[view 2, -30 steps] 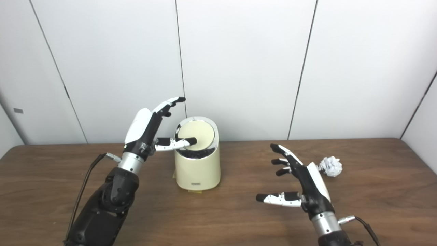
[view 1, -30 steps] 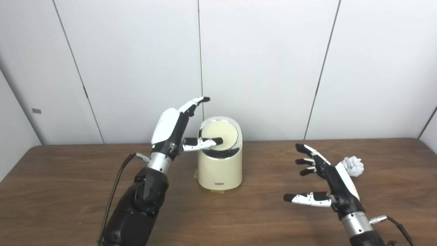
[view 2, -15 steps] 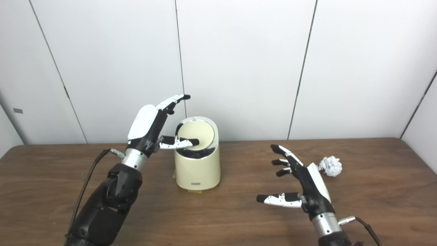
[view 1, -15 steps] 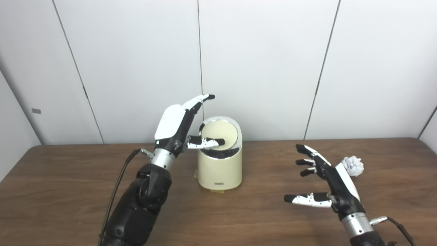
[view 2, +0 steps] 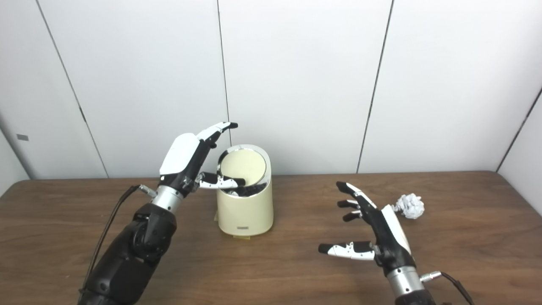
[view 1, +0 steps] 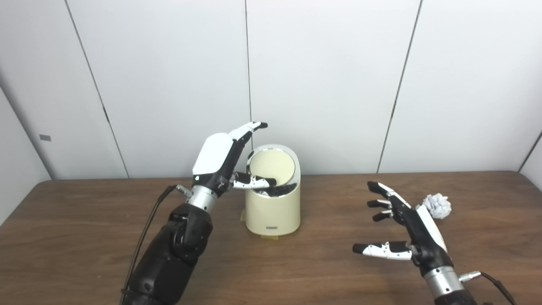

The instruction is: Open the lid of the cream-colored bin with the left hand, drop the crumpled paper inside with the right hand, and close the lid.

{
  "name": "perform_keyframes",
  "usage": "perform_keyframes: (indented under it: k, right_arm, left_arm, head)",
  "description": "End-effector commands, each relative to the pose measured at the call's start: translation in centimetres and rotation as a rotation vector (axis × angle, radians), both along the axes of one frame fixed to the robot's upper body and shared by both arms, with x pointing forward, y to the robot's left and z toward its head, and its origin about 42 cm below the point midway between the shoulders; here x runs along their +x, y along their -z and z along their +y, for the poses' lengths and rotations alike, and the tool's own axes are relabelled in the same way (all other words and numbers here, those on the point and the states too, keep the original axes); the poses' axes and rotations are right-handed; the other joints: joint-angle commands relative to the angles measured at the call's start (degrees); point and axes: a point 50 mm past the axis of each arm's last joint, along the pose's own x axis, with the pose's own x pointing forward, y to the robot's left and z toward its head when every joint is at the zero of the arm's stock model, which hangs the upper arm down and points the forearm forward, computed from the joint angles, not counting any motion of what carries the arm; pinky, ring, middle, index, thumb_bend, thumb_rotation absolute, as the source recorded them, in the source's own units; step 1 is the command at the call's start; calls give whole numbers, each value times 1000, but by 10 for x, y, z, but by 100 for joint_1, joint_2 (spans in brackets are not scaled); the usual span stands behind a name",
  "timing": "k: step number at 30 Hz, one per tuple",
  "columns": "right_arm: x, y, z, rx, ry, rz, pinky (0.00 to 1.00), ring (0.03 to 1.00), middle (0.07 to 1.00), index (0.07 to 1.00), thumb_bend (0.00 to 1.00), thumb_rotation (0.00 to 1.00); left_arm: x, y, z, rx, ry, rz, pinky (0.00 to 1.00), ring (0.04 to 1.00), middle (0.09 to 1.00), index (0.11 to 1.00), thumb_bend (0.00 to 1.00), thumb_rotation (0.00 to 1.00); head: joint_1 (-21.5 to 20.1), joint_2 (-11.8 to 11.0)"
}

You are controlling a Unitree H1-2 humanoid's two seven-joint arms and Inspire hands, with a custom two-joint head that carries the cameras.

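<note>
Reaching over the cream-colored bin (view 1: 273, 212) with our left robot hand (view 1: 220, 163), we press its thumb against the tilted lid (view 1: 272, 166), fingers together and gripping nothing. Our right robot hand (view 1: 408, 231) hovers open above the table (view 1: 84, 237), near its right side. Just beyond it on the right, the crumpled paper (view 1: 438, 206) lies on the table.

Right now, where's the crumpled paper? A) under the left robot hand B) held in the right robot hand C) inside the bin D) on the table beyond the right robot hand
D: the crumpled paper lies on the table, just past the open, empty right robot hand.
</note>
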Motion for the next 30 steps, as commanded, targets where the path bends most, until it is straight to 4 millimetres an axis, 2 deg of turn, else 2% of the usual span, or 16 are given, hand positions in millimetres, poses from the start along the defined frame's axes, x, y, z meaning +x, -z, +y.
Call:
perform_keyframes:
  k: [1,13,20,30]
  right_arm:
    - [6,-22,-2,-9,-9,-96,595,752,871,855,791,154]
    - [5,-24,-2,-7,-2,-84,600,753,872,852,792,146]
    - [5,-24,-1,-9,-4,-89,594,748,866,844,795,133]
    - [5,-23,-1,-10,-6,-90,596,752,866,846,792,165]
  left_arm:
    - [11,-32,-3,-8,5,-86,700,865,897,899,881,167]
    - [17,-27,-3,7,5,-71,692,858,889,894,862,144]
    - [20,-26,-4,7,3,-70,693,854,884,891,847,174]
    - [24,-28,-8,7,-9,-69,693,846,881,889,804,188]
  head:
    - [-3,2]
    - [-16,20]
    - [-30,28]
    - [-33,54]
